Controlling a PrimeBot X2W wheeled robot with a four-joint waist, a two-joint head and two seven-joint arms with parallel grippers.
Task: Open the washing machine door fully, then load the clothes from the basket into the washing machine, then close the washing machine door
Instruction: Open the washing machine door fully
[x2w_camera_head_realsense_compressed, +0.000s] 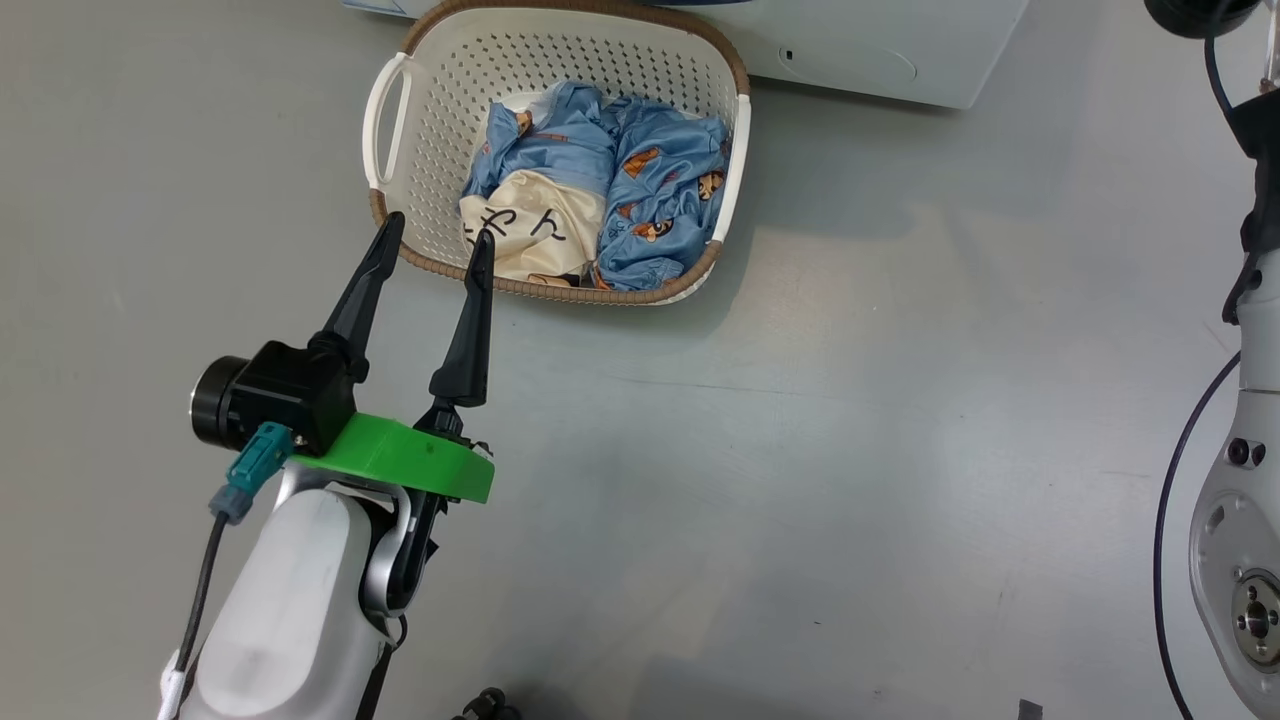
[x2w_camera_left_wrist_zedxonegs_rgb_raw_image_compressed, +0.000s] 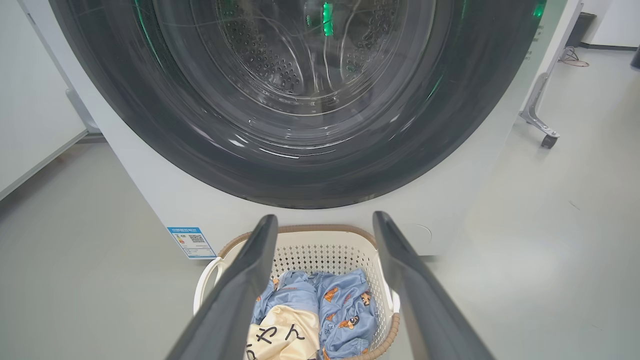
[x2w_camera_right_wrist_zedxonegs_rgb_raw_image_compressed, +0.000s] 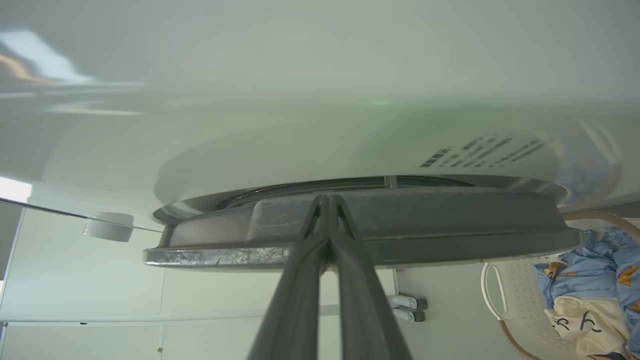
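The cream perforated basket (x2w_camera_head_realsense_compressed: 440, 100) stands on the floor before the white washing machine (x2w_camera_left_wrist_zedxonegs_rgb_raw_image_compressed: 165, 200). In it lie the clothes: a light blue printed garment (x2w_camera_head_realsense_compressed: 650, 190) and a cream piece with black characters (x2w_camera_head_realsense_compressed: 540, 225). My left gripper (x2w_camera_head_realsense_compressed: 437, 235) hovers open at the basket's near left rim, nothing between its fingers. In the left wrist view the glossy black washing machine door (x2w_camera_left_wrist_zedxonegs_rgb_raw_image_compressed: 150, 125) lies against the machine's front, the steel drum visible through its glass. My right gripper (x2w_camera_right_wrist_zedxonegs_rgb_raw_image_compressed: 327, 200) is shut, its tips touching the dark edge of the door (x2w_camera_right_wrist_zedxonegs_rgb_raw_image_compressed: 450, 220), seen side-on.
A blue label (x2w_camera_left_wrist_zedxonegs_rgb_raw_image_compressed: 191, 242) marks the machine's lower corner. A wheeled metal stand leg (x2w_camera_left_wrist_zedxonegs_rgb_raw_image_compressed: 537, 110) stands right of the machine, a white panel (x2w_camera_left_wrist_zedxonegs_rgb_raw_image_compressed: 30, 125) to its left. My right arm's pale forearm (x2w_camera_head_realsense_compressed: 1245, 500) rises along the right edge. Grey floor surrounds the basket.
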